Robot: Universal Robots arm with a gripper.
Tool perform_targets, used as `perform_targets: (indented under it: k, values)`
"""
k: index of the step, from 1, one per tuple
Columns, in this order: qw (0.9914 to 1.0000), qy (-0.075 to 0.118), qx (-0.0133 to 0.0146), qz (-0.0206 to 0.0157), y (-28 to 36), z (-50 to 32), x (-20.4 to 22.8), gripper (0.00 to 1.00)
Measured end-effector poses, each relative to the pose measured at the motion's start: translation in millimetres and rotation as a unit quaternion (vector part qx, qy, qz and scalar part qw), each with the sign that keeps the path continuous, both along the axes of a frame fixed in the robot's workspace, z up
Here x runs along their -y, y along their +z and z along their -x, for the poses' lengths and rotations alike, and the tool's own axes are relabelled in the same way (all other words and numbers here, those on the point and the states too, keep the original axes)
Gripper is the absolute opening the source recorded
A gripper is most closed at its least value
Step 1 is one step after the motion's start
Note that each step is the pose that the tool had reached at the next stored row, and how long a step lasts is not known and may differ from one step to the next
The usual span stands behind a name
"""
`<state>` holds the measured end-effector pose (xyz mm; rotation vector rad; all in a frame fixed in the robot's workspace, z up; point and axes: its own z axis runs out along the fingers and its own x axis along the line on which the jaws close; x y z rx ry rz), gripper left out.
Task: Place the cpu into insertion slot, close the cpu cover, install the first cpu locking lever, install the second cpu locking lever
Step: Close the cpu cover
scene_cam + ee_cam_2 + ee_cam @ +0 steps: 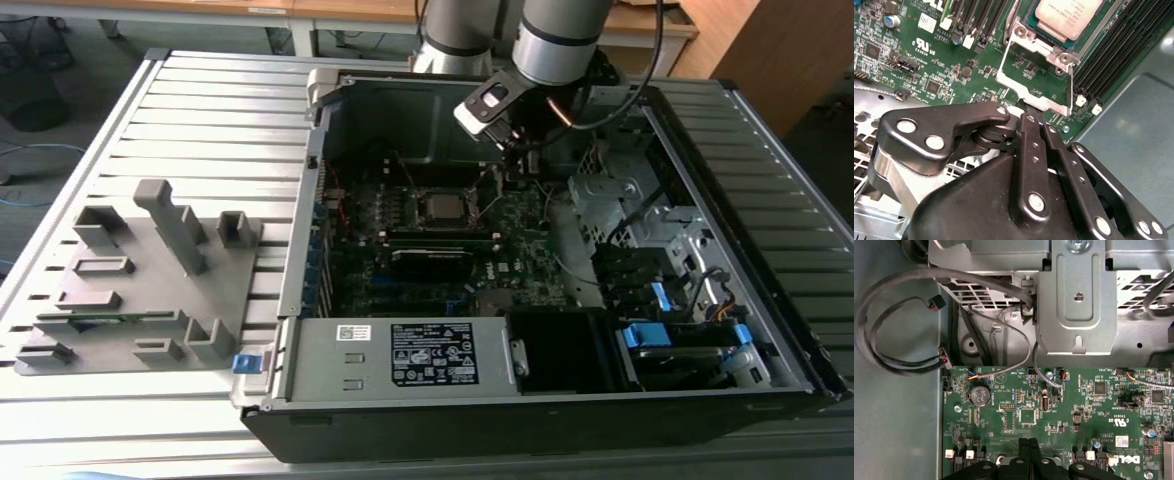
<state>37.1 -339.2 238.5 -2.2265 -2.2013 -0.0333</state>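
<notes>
The cpu [1069, 17], a flat square chip with a dull silver top, lies in the insertion slot [443, 207] on the green motherboard. The cpu cover [1021, 90], a thin silvery frame with a square window, is swung up off the slot, and the board shows through its window. My gripper [1026, 114] is shut, its black fingertips [1029, 122] pressed together right at the tab on the cover's free edge. I cannot tell whether the tab is pinched between them. In the exterior view the gripper [518, 150] hangs inside the open computer case, just to the right of the slot. The closed tips [1027, 442] also show in the first wrist view.
Long black memory slots [1114, 45] flank the slot. Black cables [899, 320] and a grey metal bracket [1079, 295] line the case wall beyond the board. A grey power supply box [400, 355] fills the case front. A grey parts fixture [134, 270] stands at the exterior view's left.
</notes>
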Motion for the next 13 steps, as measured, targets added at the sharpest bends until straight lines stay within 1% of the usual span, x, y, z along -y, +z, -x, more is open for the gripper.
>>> perform_targets:
  k: [13]
  values:
    - [1.00000,0.000,0.0000,0.0001,-1.2,16.1,0.0,0.10]
